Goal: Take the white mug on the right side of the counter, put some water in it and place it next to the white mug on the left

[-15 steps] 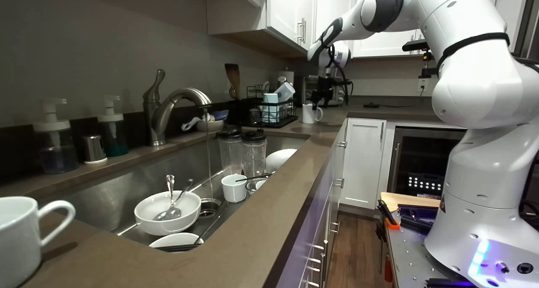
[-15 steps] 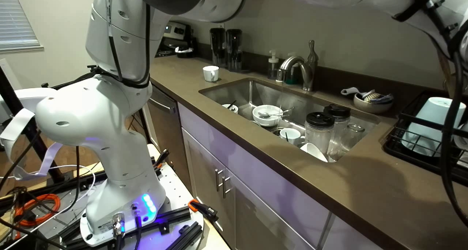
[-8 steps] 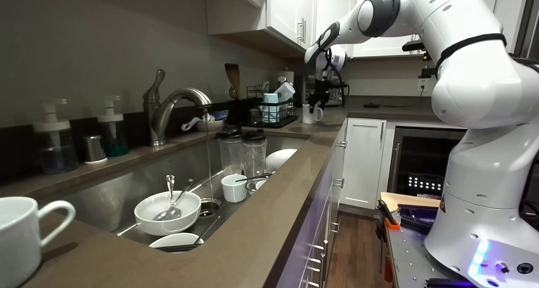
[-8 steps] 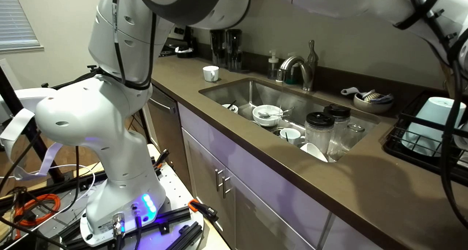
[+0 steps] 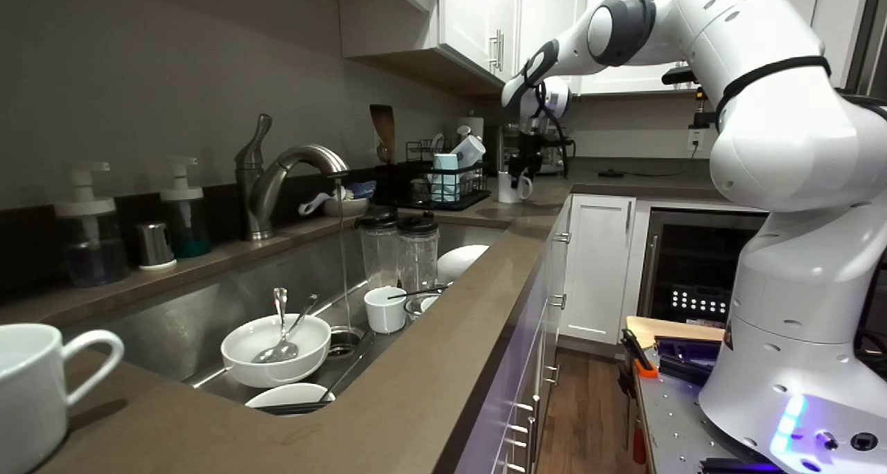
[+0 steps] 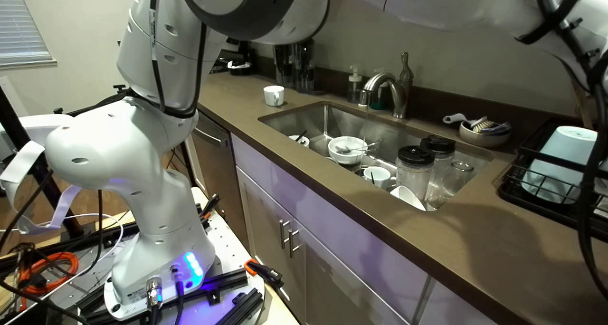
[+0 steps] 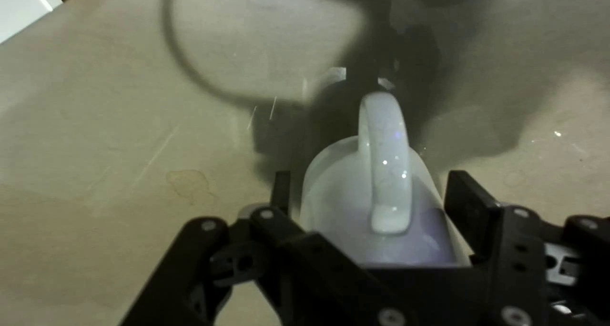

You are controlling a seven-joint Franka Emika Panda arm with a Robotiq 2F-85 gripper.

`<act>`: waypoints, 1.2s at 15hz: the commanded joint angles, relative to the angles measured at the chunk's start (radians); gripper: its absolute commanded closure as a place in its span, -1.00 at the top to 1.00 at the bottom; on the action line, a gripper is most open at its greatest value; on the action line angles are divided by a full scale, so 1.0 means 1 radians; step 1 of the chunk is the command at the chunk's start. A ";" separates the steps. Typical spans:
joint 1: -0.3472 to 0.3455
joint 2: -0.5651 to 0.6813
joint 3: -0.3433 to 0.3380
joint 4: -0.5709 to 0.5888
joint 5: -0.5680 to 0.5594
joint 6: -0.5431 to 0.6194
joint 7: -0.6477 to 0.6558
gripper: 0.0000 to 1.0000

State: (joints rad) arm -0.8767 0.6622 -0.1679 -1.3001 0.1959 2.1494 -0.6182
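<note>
The white mug on the right point(image 5: 508, 194) stands upright on the grey-brown counter point(image 5: 450, 349), beside the dish rack. Its handle points up the wrist view. My gripper point(image 7: 371, 190) is open around it, one black finger on each side. A gap shows between the left finger point(image 7: 281, 188) and the mug wall; the right finger point(image 7: 469, 207) is very close to it, and I cannot tell whether they touch. The white mug on the left point(image 6: 274, 96) sits beside the sink, close up in an exterior view point(image 5: 31, 394). Thin water point(image 5: 344, 266) runs from the faucet point(image 5: 312, 159).
The steel sink point(image 6: 327, 120) holds bowls point(image 5: 277, 353), a white cup point(image 5: 385, 309) and lidded clear containers point(image 6: 415, 170). A black dish rack point(image 6: 546, 187) with cups stands on the counter near the right mug. Upper cabinets point(image 5: 478, 23) overhang the arm's area.
My gripper has come down and slightly left in an exterior view, until its fingers stand at the right mug. The arm's upper links have sunk a little. The mugs look unmoved; water keeps running.
</note>
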 commanded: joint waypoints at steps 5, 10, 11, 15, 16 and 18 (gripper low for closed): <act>0.000 0.031 -0.015 0.053 -0.026 -0.065 0.012 0.89; 0.001 0.038 -0.022 0.060 -0.022 -0.082 0.009 0.42; 0.001 0.038 -0.023 0.061 -0.021 -0.085 0.008 0.31; 0.002 0.039 -0.024 0.064 -0.021 -0.096 0.009 -0.20; 0.002 0.039 -0.024 0.065 -0.021 -0.096 0.009 -0.39; 0.002 0.039 -0.025 0.067 -0.021 -0.096 0.008 -0.65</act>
State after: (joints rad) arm -0.8752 0.6817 -0.1861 -1.2758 0.1869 2.0817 -0.6181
